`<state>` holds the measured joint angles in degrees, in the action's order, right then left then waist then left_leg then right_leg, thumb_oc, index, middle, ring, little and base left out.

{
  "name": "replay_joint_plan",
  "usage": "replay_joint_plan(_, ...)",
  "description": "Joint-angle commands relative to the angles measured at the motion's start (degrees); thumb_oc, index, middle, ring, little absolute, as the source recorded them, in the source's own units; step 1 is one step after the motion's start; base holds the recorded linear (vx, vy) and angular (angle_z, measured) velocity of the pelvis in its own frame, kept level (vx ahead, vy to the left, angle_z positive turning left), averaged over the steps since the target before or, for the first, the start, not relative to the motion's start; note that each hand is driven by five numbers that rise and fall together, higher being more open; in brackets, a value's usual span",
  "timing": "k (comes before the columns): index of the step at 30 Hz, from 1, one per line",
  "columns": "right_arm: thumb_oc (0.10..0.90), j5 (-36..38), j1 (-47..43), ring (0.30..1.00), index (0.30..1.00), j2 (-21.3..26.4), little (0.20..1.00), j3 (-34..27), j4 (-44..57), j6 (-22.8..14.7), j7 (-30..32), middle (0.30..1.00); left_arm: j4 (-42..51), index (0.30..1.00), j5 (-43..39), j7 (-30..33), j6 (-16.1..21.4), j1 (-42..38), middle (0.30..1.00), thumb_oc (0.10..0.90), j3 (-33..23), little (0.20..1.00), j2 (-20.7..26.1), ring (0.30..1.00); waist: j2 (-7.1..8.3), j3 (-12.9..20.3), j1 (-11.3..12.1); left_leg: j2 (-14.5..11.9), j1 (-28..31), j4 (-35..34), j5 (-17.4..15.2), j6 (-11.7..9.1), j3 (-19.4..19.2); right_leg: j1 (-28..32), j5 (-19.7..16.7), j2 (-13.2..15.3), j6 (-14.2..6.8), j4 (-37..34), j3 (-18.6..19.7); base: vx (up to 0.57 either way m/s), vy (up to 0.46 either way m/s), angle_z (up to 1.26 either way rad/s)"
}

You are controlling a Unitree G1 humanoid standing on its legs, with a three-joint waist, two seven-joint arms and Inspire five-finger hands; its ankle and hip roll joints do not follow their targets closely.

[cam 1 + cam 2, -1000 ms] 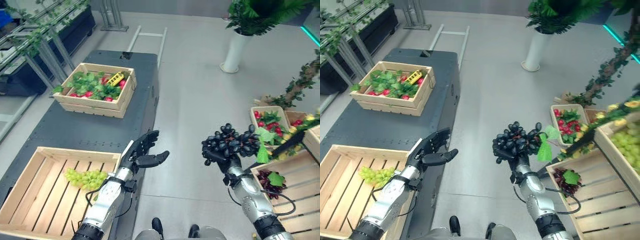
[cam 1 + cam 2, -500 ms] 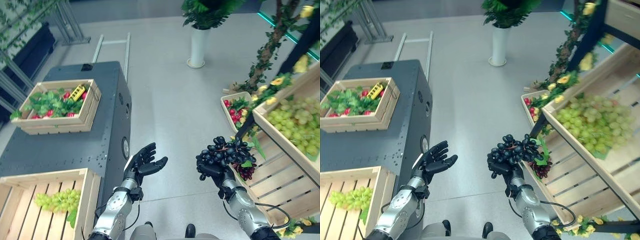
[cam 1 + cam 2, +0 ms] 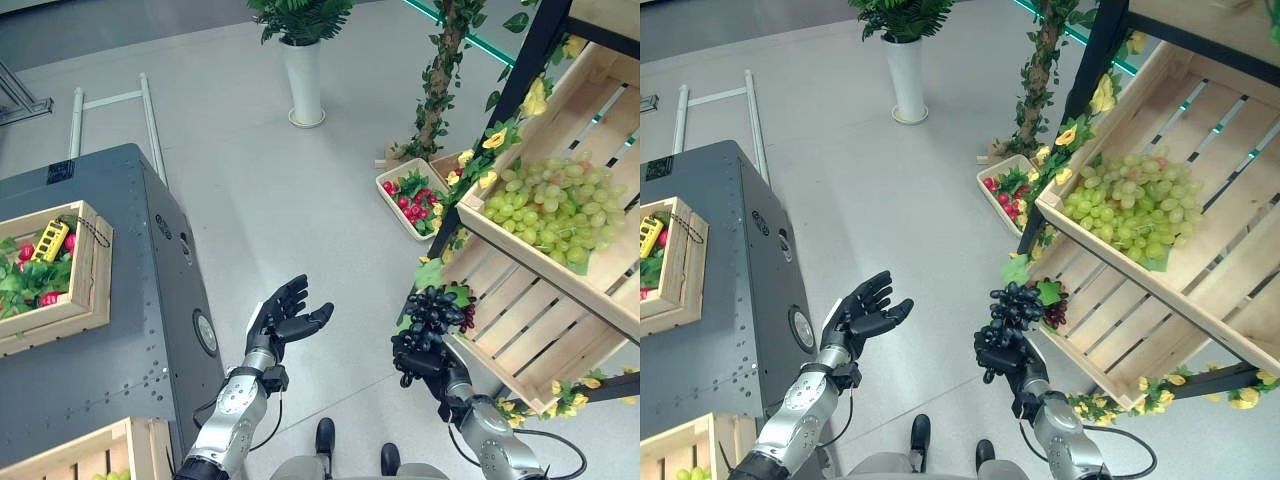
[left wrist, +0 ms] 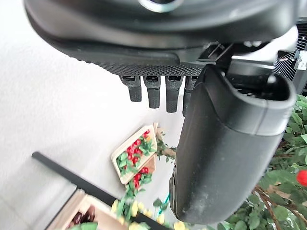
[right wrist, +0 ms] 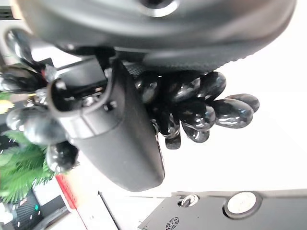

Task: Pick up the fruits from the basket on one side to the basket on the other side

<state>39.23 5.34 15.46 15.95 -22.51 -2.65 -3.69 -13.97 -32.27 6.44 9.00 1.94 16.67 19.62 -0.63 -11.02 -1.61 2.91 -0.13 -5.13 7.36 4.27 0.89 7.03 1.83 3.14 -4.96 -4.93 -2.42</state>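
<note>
My right hand (image 3: 417,360) is shut on a bunch of black grapes (image 3: 436,305) with a green leaf, held over the floor just left of the lower wooden shelf crate (image 3: 530,335). The same black grapes (image 5: 211,106) show past the curled fingers in the right wrist view. A few dark red grapes (image 3: 468,316) lie at that crate's near corner. The upper slanted crate (image 3: 590,110) holds green grapes (image 3: 545,205). My left hand (image 3: 285,315) hovers open and empty over the floor beside the grey table (image 3: 110,340). A crate corner (image 3: 135,455) with green grapes sits at the table's near end.
A crate of leafy greens, red fruit and a yellow toy (image 3: 45,275) stands on the table's far left. A small crate of red fruit (image 3: 412,195) lies on the floor by a vine-wrapped post (image 3: 440,75). A white planter (image 3: 303,80) stands farther back.
The camera has swung right, bringing the shelf crates into fuller view and pushing the table to the left. The right hand with the black grapes now sits by the lower crate's corner.
</note>
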Motion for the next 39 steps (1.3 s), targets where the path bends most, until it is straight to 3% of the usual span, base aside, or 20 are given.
replay_joint_plan(1,0.400,2.92,-5.49,0.300,0.300,-2.30,0.300,-2.69,4.74,-5.35,0.01,0.300,3.20,0.900,1.10,-0.99,5.84,-2.14,0.900,0.800,-1.60,0.900,1.00,0.900,1.13,3.13,1.08,-0.69,2.62,0.28,-6.65,-0.63,-0.61,-2.52,-1.74,1.07,2.60,4.57,-2.80,0.06,0.078,-0.11)
replay_joint_plan(5,0.400,2.79,-4.28,0.300,0.300,-3.35,0.300,-3.09,3.70,-4.48,0.77,0.300,2.85,0.900,0.78,-2.07,4.92,-0.75,0.900,0.800,-1.20,0.900,1.08,0.900,1.03,2.54,0.77,-0.67,2.36,0.84,-7.27,0.57,-2.00,-4.00,0.62,1.16,2.37,9.63,-3.03,0.09,0.090,-0.24)
replay_joint_plan(8,0.400,2.95,-3.41,0.300,0.300,-3.81,0.300,-3.23,3.70,-4.19,-0.16,0.300,3.44,0.900,1.18,-2.20,4.98,0.41,0.900,0.800,-1.33,0.900,2.17,0.900,1.10,1.16,0.39,-0.97,2.05,1.83,-7.29,0.82,-3.54,-9.86,-0.91,1.24,1.04,20.09,-5.16,0.03,-0.024,-0.36)
replay_joint_plan(9,0.400,2.91,-3.48,0.300,0.300,-3.80,0.300,-3.14,3.77,-4.18,-0.50,0.300,3.42,0.900,1.06,-2.17,4.87,0.40,0.900,0.800,-1.55,0.900,2.52,0.900,1.01,0.53,0.41,-1.29,2.03,1.97,-7.27,0.65,-3.93,-10.98,-1.54,1.73,1.00,20.50,-5.68,-0.01,-0.107,-0.47)
replay_joint_plan(13,0.400,2.62,-7.18,0.300,0.300,-3.43,0.300,-1.64,1.31,-6.35,-1.58,0.300,3.09,0.900,-0.06,-0.67,5.33,-2.83,0.900,0.800,-2.14,0.900,2.46,0.900,0.36,-1.53,2.18,-2.70,1.69,0.53,-6.77,-0.56,-5.56,-11.72,-4.13,4.35,1.36,12.10,-9.00,-0.06,-0.192,-0.40)
replay_joint_plan(15,0.400,2.15,-9.07,0.300,0.300,-3.03,0.300,-0.77,0.17,-6.30,-0.80,0.300,2.36,0.900,-0.77,1.03,4.66,-4.04,0.900,0.800,-1.86,0.900,2.06,0.900,0.40,-1.80,2.44,-3.19,1.43,0.33,-6.66,-0.74,-5.62,-10.87,-3.60,3.41,1.45,10.28,-7.95,0.03,-0.283,-0.38)
replay_joint_plan(16,0.400,2.36,-8.99,0.300,0.300,-2.97,0.300,-0.23,1.93,-5.56,0.96,0.300,2.73,0.900,-2.03,1.47,3.78,-4.08,0.900,0.800,-1.86,0.900,1.31,0.900,1.00,-1.72,1.91,-3.47,0.78,1.96,-6.73,-1.24,-4.72,-9.90,-3.63,2.25,1.91,8.35,-5.88,0.09,-0.320,-0.11)
replay_joint_plan(17,0.400,2.27,-8.73,0.300,0.300,-2.96,0.300,-0.25,2.56,-5.27,0.64,0.300,3.47,0.900,-1.38,2.04,3.85,-3.45,0.900,0.800,-1.97,0.900,0.98,0.900,1.41,-1.59,1.91,-3.75,0.60,3.27,-7.11,-1.50,-5.10,-9.28,-3.57,2.23,2.23,7.74,-6.24,0.14,-0.388,0.33)
replay_joint_plan(19,0.400,1.79,-7.96,0.300,0.300,-2.92,0.300,-0.36,2.86,-4.91,-0.26,0.300,4.63,0.900,-0.47,2.92,4.54,-1.64,0.900,0.800,-2.00,0.900,0.57,0.900,2.45,-1.49,1.93,-4.11,-0.75,9.27,-9.27,-2.06,-6.50,-7.91,-3.34,2.28,3.21,6.94,-6.88,0.10,-0.243,0.38)
replay_joint_plan(20,0.400,1.77,-6.92,0.300,0.300,-2.43,0.300,-0.60,2.86,-5.37,-0.42,0.300,5.21,0.900,-0.83,2.74,5.01,0.03,0.900,0.800,-2.06,0.900,0.18,0.900,2.93,-2.15,2.12,-4.10,-4.57,18.11,-8.47,-3.08,-5.76,-6.60,-3.05,1.85,4.33,6.79,-6.82,0.05,-0.161,0.01)
replay_joint_plan(21,0.400,1.84,-6.59,0.300,0.300,-2.23,0.300,-0.69,2.80,-5.67,-0.37,0.300,5.39,0.900,-0.92,2.53,5.07,0.51,0.900,0.800,-2.23,0.900,0.00,0.900,2.98,-2.49,2.31,-3.96,-6.03,20.61,-8.12,-3.25,-5.31,-6.12,-2.81,1.68,4.72,6.93,-6.88,0.05,-0.140,0.07)
replay_joint_plan(23,0.400,2.11,-6.27,0.300,0.300,-1.74,0.300,-0.83,2.43,-6.22,-0.28,0.300,4.93,0.900,-1.24,2.01,5.93,1.04,0.900,0.800,-2.28,0.900,-0.40,0.900,2.22,-3.01,2.63,-3.23,-7.77,18.65,-6.46,-3.83,-2.72,-5.71,-2.18,0.89,5.10,7.59,-6.04,0.02,0.020,0.04)
replay_joint_plan(24,0.400,2.63,-6.65,0.300,0.300,-1.28,0.300,-1.30,2.20,-7.58,-0.58,0.300,4.52,0.900,-1.37,1.81,7.30,0.76,0.900,0.800,-1.84,0.900,-0.62,0.900,1.42,-3.62,2.68,-4.32,-7.72,12.79,-4.22,-4.56,-2.85,-5.26,-1.24,0.71,5.13,8.18,-6.60,0.00,0.073,-0.15)
replay_joint_plan(27,0.400,2.61,-6.27,0.300,0.300,-1.34,0.300,-2.11,3.53,-8.89,0.06,0.300,3.41,0.900,-0.65,2.40,7.91,-1.02,0.900,0.800,-1.07,0.900,-0.36,0.900,0.99,-3.41,1.67,-4.02,-6.21,11.56,-6.89,-3.41,-3.36,-6.63,0.68,1.81,4.77,10.86,-7.64,0.02,0.101,-0.13)
replay_joint_plan(30,0.400,2.29,-5.78,0.300,0.300,-1.20,0.300,-3.14,4.44,-10.26,0.44,0.300,3.87,0.900,-0.03,3.58,7.35,-2.03,0.900,0.800,-0.94,0.900,0.21,0.900,0.80,-3.59,1.11,-4.28,-5.69,12.38,-7.81,-3.63,-4.23,-7.55,1.32,2.66,4.65,12.63,-9.07,0.04,0.056,-0.08)
replay_joint_plan(34,0.400,1.55,-7.14,0.300,0.300,0.07,0.300,-4.74,6.86,-12.24,1.78,0.300,5.54,0.900,-0.98,3.91,6.98,-1.92,0.900,0.800,-0.98,0.900,0.68,0.900,0.79,-5.81,0.86,-4.04,-8.84,18.55,-10.12,-3.71,-4.27,-9.69,2.59,2.92,5.45,15.78,-9.20,-0.02,0.019,0.00)
replay_joint_plan(39,0.400,-0.44,-10.87,0.300,0.300,2.23,0.300,-5.89,10.73,-14.09,2.79,0.300,6.69,0.900,-2.08,5.92,8.15,-2.45,0.900,0.800,0.01,0.900,1.21,0.900,0.85,-9.77,0.58,-4.60,-15.99,28.36,-13.50,-2.96,-5.10,-17.25,5.34,2.89,6.88,25.28,-8.15,-0.12,0.023,-0.02)
